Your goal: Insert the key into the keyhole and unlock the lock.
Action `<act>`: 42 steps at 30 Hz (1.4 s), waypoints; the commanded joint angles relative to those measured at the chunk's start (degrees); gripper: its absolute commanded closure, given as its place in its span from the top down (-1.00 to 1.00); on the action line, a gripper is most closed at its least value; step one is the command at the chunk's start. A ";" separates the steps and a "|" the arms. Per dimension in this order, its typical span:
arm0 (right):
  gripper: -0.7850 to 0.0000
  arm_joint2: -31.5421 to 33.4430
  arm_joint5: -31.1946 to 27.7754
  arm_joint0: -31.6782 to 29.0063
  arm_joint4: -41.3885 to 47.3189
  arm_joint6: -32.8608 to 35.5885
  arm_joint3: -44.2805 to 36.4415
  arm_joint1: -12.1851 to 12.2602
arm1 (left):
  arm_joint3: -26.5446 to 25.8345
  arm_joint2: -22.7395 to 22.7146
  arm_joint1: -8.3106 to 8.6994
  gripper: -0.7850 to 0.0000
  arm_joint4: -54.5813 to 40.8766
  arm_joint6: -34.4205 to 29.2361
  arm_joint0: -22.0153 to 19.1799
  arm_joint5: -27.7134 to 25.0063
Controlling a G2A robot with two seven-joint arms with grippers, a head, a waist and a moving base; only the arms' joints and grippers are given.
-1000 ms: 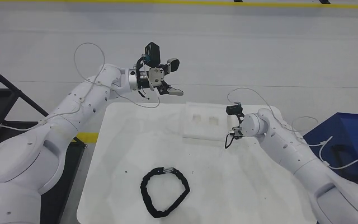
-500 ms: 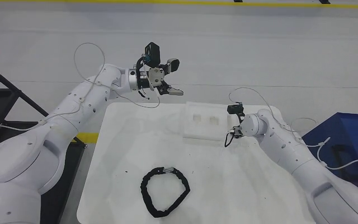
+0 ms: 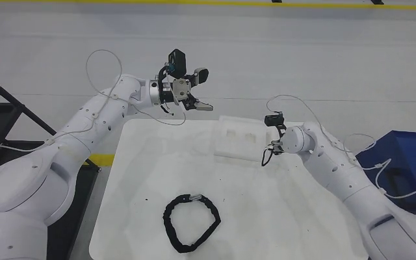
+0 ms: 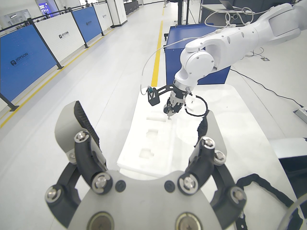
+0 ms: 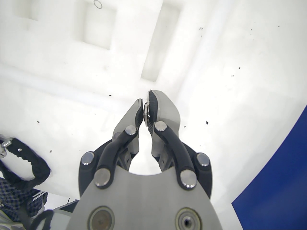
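Pressed together on the key [image 5: 145, 114]: the right end effector [image 5: 145, 104]. Key small, flat and metallic, seen edge-on between ribbed black rubber pads, held over the white foam block [image 5: 60, 68] close to its long narrow slot. Foam matte and faintly grainy, cut with square-cornered rectangular recesses, with a thin wire ring [image 5: 97, 3] lying in one.

Spread wide and holding nothing: the left end effector [image 4: 141, 111], raised near the far left corner of the counter [image 3: 130, 195]. Grey metal fingers, black linkages, toothed black pads.

Flat on the near part of the smooth, white, round-cornered counter, well apart from the foam: the lock [image 3: 190, 221]. A chain in a wrinkled black fabric sleeve, curled into a closed loop and joined by a short silver metal cylinder [image 3: 194, 197].
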 commanded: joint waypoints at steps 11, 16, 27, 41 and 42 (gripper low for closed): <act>-1.00 14.45 -3.67 -7.40 10.96 2.11 -11.64 4.18 | 0.00 0.00 0.00 1.00 0.00 0.00 0.00 0.00; -1.00 20.97 -7.41 -11.21 19.36 3.42 -14.44 5.55 | 0.00 0.00 0.00 1.00 0.00 0.00 0.00 0.00; -1.00 30.85 -11.86 -16.42 29.94 5.92 -23.17 7.61 | 0.00 0.00 0.00 1.00 0.00 0.00 0.00 0.00; -1.00 40.03 -13.02 -22.29 37.25 7.67 -31.87 9.56 | 0.00 0.00 0.00 1.00 0.00 0.00 0.00 0.00; -1.00 40.35 -12.96 -22.62 37.57 7.65 -32.10 9.64 | 0.00 0.00 0.00 1.00 0.00 0.00 0.00 0.00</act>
